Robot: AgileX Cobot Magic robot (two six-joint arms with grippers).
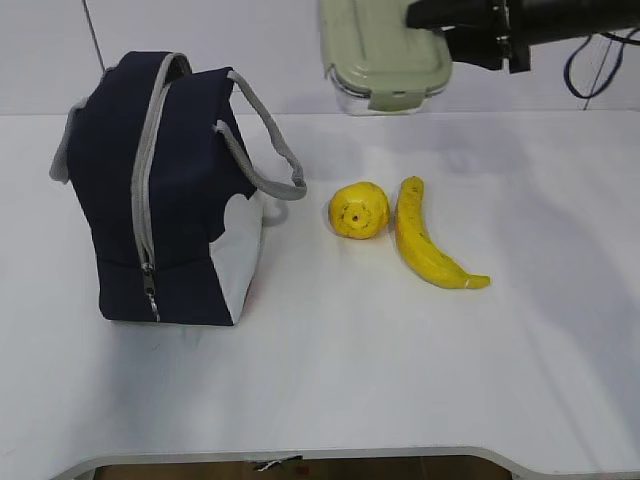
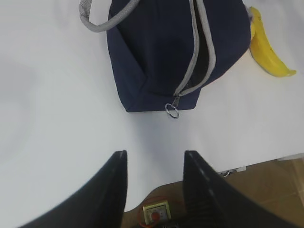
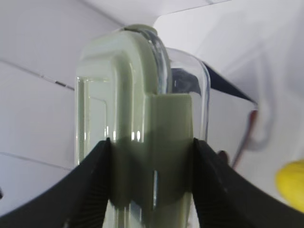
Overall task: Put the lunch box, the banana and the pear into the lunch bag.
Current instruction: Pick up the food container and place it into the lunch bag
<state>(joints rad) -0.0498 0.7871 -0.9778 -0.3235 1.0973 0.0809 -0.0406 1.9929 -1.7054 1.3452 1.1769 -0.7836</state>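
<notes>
The sage-lidded lunch box point(image 1: 385, 55) hangs high above the table's back, tipped on its side. My right gripper point(image 1: 425, 22) is shut on it, and in the right wrist view the two fingers press the lunch box point(image 3: 142, 123) at my right gripper point(image 3: 151, 147). The pear point(image 1: 358, 212) and the banana point(image 1: 425, 245) lie side by side on the table. The navy lunch bag point(image 1: 170, 190) stands at the left, its zipper part open in the left wrist view around the lunch bag point(image 2: 161, 52). My left gripper point(image 2: 155, 159) hovers open and empty over the table's front edge, short of the bag.
The zipper's ring pull point(image 2: 172, 110) hangs at the bag's near end. A grey handle point(image 1: 270, 140) arches toward the pear. White table point(image 1: 400, 370) lies between the fruit and the front edge. A cable point(image 1: 590, 65) loops at the top right.
</notes>
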